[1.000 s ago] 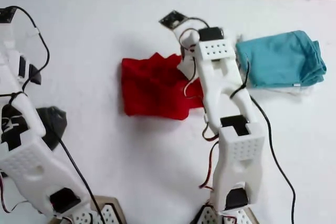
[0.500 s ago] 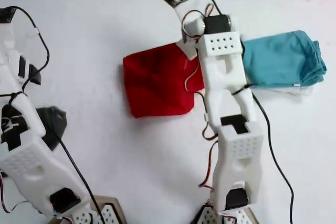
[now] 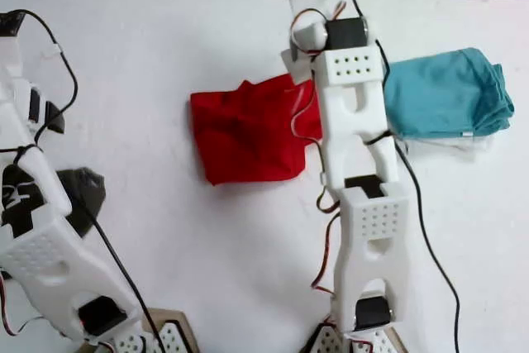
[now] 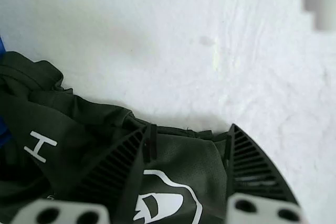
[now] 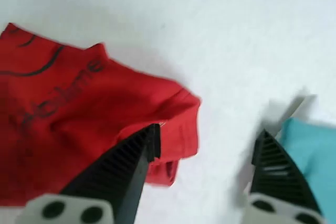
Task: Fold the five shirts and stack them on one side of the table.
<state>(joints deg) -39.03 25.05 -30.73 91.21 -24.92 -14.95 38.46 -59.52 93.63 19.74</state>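
- 2 arms [image 3: 364, 229], white plastic shells, blocky, dotted with grids of small round holes.
- Black motors [image 3: 372, 313] at the joints.
- Thin black and red cables [image 3: 421, 221] looped alongside.
- Black ribbed pointed fingers [image 5: 123, 169] on white bases.

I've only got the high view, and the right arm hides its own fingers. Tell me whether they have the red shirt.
Observer: No. The right fingers are open. One tip is over the red shirt's edge, the other over bare table beside the teal shirt.
Operator: Now the left arm. Say what the dark lump under it is.
Observer: It's a crumpled black shirt with white print, and the left fingers are open over it.
Operator: Report anything else next to it.
Observer: A sliver of what looks like blue cloth shows beside the black shirt.
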